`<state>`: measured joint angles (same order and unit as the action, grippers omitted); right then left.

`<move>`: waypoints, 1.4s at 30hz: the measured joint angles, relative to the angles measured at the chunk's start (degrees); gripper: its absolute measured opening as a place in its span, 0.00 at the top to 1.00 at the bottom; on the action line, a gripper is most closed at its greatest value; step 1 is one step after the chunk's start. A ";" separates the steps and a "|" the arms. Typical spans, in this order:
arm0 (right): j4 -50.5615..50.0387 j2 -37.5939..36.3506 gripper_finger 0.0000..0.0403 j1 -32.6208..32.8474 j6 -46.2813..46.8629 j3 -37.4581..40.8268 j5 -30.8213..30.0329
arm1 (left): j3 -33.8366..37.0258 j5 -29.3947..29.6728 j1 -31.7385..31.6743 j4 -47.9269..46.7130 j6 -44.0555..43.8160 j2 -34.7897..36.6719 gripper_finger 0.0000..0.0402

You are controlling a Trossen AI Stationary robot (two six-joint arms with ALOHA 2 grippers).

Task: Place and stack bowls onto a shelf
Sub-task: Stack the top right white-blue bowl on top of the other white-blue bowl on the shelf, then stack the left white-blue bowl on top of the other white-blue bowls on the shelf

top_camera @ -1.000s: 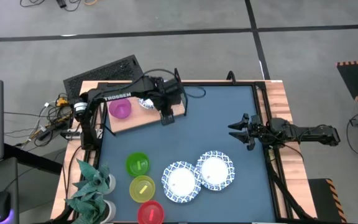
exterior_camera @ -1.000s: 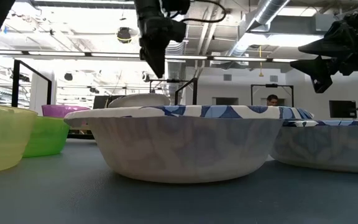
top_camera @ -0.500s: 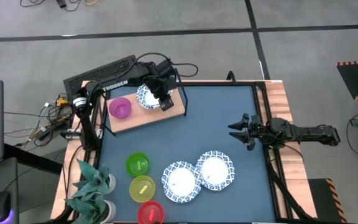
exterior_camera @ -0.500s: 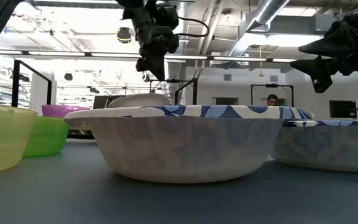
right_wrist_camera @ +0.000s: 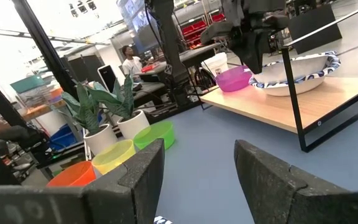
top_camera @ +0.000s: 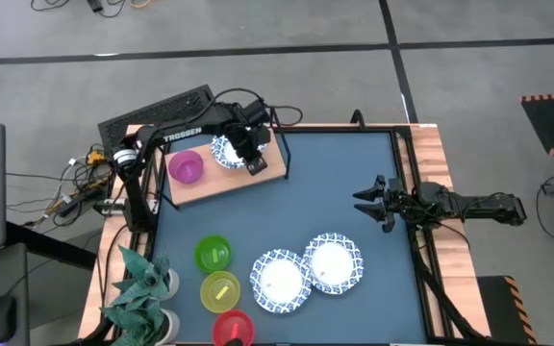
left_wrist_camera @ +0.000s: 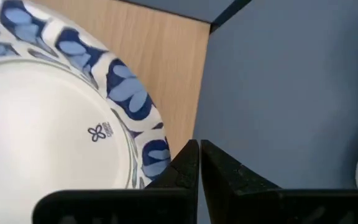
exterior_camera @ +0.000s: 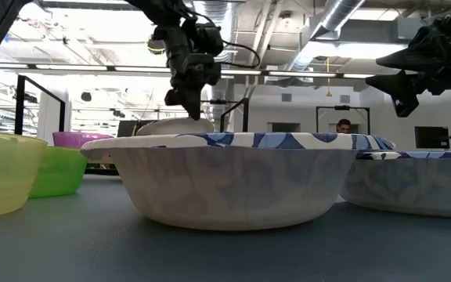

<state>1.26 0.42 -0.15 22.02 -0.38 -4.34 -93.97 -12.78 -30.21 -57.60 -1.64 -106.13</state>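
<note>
The light-wood shelf [top_camera: 221, 183] stands at the table's far left. On it rest a purple bowl [top_camera: 186, 166] and a white bowl with a blue rim [top_camera: 225, 150], each on its base. My left gripper [top_camera: 254, 163] is shut with nothing between its fingers [left_wrist_camera: 199, 167], low at that white bowl's right rim [left_wrist_camera: 137, 106]. Two more blue-rimmed bowls [top_camera: 280, 281] [top_camera: 333, 262] sit on the table near the front. Green [top_camera: 213, 255], yellow [top_camera: 220, 291] and red [top_camera: 233, 329] bowls stand left of them. My right gripper [top_camera: 365, 203] waits open at the right edge. My left gripper's shut fingers [left_wrist_camera: 182, 168] point down beside the outer edge of the white bowl's right rim [left_wrist_camera: 157, 152], above the shelf board. I cannot tell whether they touch the rim. The bowl sits flat on the shelf.
A green leafy plant [top_camera: 142, 282] in a white pot stands at the near left corner. Bare tabletop [top_camera: 344, 173] lies between the shelf and my right gripper. Wooden edging [top_camera: 431, 154] borders the table's right side.
My left gripper has drawn back from the shelf's near right corner toward the table's far edge, come down beside the white bowl's right rim, and shut its fingers. The bowls have stayed where they were.
</note>
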 joint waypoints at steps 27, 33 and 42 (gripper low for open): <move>0.00 -0.01 0.45 0.00 0.15 0.01 0.00 | -0.36 1.59 0.17 1.38 -1.04 -0.26 1.00; 0.00 -0.02 0.45 -0.02 0.13 0.02 0.00 | 0.35 3.07 -1.15 2.18 -0.86 -1.51 1.00; 0.00 0.02 0.45 -0.02 0.09 0.00 0.00 | 0.42 6.15 -1.86 0.29 -1.57 -2.71 1.00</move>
<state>1.26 0.45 -0.16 22.11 -0.38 -4.34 -93.56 -6.63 -32.08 -57.32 -3.20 -108.84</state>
